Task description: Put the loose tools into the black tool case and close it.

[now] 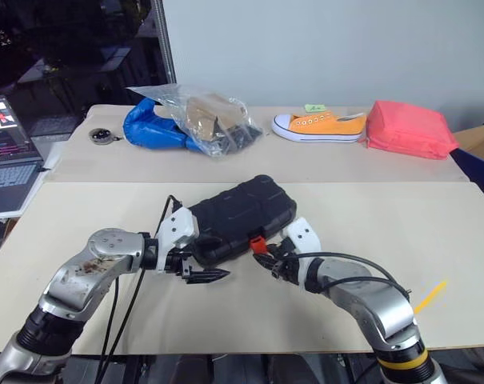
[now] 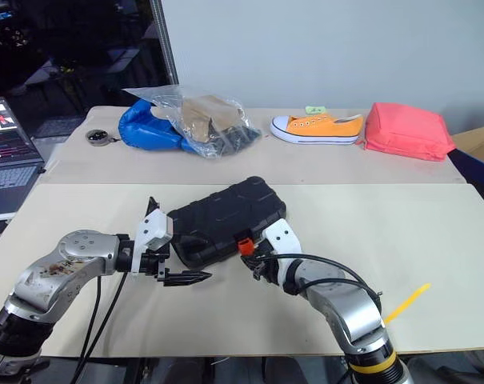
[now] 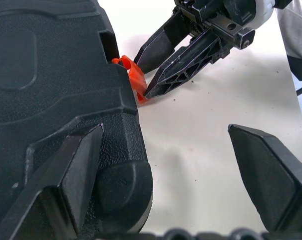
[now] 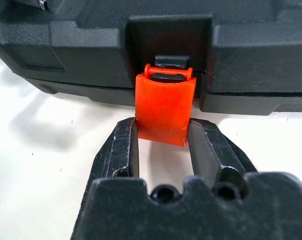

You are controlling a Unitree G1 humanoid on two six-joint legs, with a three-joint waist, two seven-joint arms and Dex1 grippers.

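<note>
Pinching the orange latch tab (image 4: 163, 114) with my right gripper (image 4: 163, 142), left gripper (image 1: 212, 275) wide beside the shut, textured black case (image 1: 240, 214).

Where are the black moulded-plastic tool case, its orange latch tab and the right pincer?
Black moulded-plastic tool case (image 1: 240, 210), left eye view, on its closed lid.
Orange latch tab (image 4: 164, 107), right wrist view, on its flat face.
Right pincer (image 4: 163, 145), right wrist view, between its fingertips.

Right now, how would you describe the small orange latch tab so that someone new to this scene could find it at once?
On the near cream table lies a closed black moulded-plastic tool case. On its long edge facing the robot, in a recess at mid-length, hangs the small orange plastic latch tab, with the right gripper closed on its sides. It is the only orange part on the black case.
</note>
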